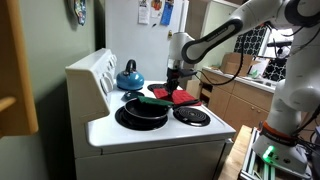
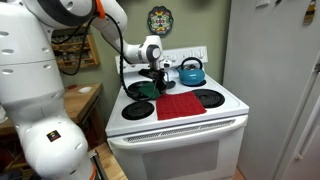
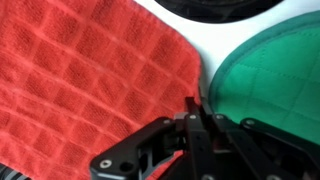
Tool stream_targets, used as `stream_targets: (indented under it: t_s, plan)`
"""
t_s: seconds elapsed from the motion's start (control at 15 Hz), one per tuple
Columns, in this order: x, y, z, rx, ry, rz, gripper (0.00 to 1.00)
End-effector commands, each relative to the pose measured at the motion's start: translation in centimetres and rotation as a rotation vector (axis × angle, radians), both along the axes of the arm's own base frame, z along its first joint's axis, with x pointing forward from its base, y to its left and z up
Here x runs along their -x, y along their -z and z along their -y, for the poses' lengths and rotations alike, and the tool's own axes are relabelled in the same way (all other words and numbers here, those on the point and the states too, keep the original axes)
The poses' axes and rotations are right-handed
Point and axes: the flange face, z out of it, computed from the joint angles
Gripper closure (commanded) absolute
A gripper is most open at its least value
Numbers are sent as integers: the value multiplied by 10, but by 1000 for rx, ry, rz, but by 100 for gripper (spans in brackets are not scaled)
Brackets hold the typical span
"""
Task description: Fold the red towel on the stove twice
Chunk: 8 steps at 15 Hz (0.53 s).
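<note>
the arm (image 2: 40,70) is glossy white with dark joints, its claw (image 3: 197,103) black (silver screws showing).

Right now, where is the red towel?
In an exterior view the red towel lies in the middle of the stove, between the black burners, in front of the blue kettle, with the gripper at its back corner.

The towel (image 2: 180,104) lay flat in the middle of the counter (image 2: 226,112), between the left and right burners, and reached almost to the front edge. A kettle (image 2: 191,71) stood at the back right corner, just before the panel (image 2: 185,54). A pan (image 2: 141,91) sat at the back left corner with a pad (image 3: 275,80) across it. The pad's rim was just beside the towel's back left corner. The gripper (image 3: 198,106) hung over that spot, at the towel's edge. A fridge (image 2: 275,90) stood beyond the counter's right edge.
</note>
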Motion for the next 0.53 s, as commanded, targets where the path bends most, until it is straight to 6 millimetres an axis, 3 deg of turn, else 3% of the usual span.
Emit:
stream_targets:
  t_s: [0.0, 0.47]
  plan:
    - [-7, 5, 24, -10, 88, -21, 98]
    - [-23, 6, 109, 32, 340, 33, 98]
